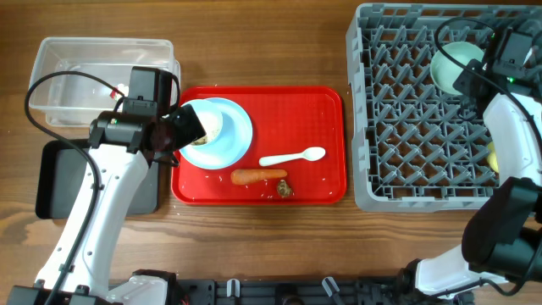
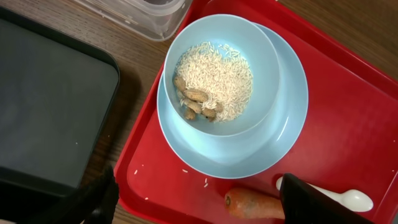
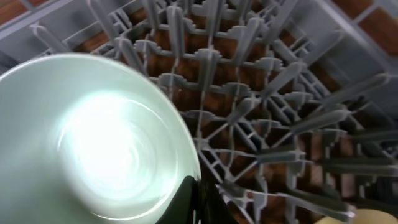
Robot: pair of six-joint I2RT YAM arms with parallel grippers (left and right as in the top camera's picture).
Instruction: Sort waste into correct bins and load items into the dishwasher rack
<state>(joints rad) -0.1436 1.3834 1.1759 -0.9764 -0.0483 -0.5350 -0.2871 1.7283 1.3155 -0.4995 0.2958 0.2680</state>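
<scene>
A pale blue-white bowl with rice-like crumbs and brown food scraps stands on the light-blue plate on the red tray. My left gripper is open above the tray's left part, with the orange carrot and the white spoon by its right finger. My right gripper is shut on the rim of the mint-green bowl over the far right of the dishwasher rack. The yellow cup lies in the rack at the right edge.
The clear tub stands at the far left with a red-and-white bit inside. The black tray lies in front of it, partly under my left arm. More brown scraps lie on the red tray beside the carrot.
</scene>
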